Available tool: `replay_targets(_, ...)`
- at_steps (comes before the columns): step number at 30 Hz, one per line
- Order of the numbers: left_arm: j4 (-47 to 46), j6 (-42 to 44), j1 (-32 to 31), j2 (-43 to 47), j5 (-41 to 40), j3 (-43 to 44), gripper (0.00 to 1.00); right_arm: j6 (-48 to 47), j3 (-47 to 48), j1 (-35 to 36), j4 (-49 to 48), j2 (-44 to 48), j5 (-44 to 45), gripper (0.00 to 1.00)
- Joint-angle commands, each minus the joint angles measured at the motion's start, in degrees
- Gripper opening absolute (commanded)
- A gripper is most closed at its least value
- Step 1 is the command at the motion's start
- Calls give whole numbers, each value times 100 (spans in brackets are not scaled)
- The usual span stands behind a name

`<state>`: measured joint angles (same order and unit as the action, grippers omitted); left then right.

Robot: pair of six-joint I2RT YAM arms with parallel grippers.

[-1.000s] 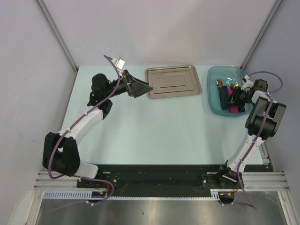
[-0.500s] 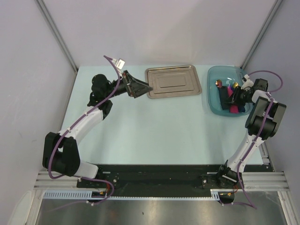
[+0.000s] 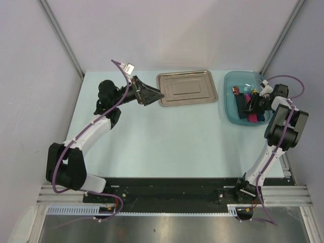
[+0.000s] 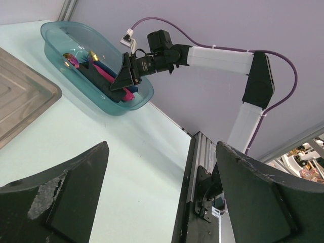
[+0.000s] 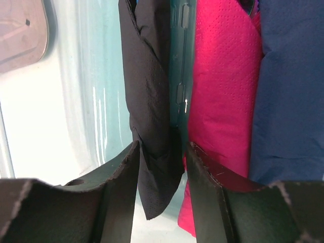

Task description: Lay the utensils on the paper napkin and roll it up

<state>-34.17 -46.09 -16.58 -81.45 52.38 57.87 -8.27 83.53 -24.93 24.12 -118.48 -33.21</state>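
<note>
one paper napkin (image 5: 147, 91) sits inside right end effector (image 5: 163, 148)

We found the overhead view bright and evenly lit from above, with faint, soft shadows beside the arms and a dull sheen on the steel tray (image 3: 186, 88) at upper centre. Along the bottom edges of the wrist views, the left fingers (image 4: 55, 202) and right fingers (image 5: 116, 202) were dark and slightly blurred.

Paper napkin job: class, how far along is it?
Done: utensils rolled up in the napkin, roll placed in the bin. In hand: the right gripper straddles the paper napkin, which lies in the blue bin; the left gripper hangs open beside the steel tray. Left: letting go of the roll, moving the arm away.
</note>
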Motion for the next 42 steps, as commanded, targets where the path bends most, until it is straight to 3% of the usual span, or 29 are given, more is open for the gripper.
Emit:
replay_targets(1, -125, 21, 41, 164, 71, -56, 92, -140, 375, -74, 207, 237, 43, 47)
replay_targets(8, 24, 126, 41, 279, -17, -153, 92, -69, 709, -109, 330, 290, -308, 49)
replay_targets(13, 358, 442, 58, 366, -122, -153, 93, 10, 1077, -126, 497, 413, -519, 56)
replay_targets(15, 919, 853, 93, 445, -237, -92, 95, 27, 1200, -118, 541, 509, -581, 62)
replay_targets(18, 2227, 1669, 207, 402, -395, 468, 100, 115, 1543, -65, 629, 729, -660, 87)
replay_targets(19, 3066, 1873, 251, 358, -439, 645, 100, 133, 1700, -30, 673, 869, -678, 99)
replay_targets(25, 5881, 2832, 1006, -282, -720, 2245, 100, 388, 1773, 523, 726, 1528, -722, 100)
replay_targets(30, 7247, 3904, 1526, -661, -1290, 3368, 100, 598, 1080, 1392, 691, 2407, -450, 100)
replay_targets(33, 8100, 4326, 1561, -723, -2160, 3539, 100, 651, 368, 1954, 638, 3030, -300, 100)
replay_targets(35, 8076, 4546, 1561, -435, -2521, 3285, 100, 678, -159, 2210, 594, 3564, -134, 100)
replay_targets(39, 7672, 4591, 1561, 251, -2847, 1926, 100, 765, -1914, 2773, 243, 4470, 131, 100)
replay_targets(42, 7575, 4739, 1561, 681, -3075, 1256, 100, 801, -2471, 2897, 181, 5112, 166, 100)
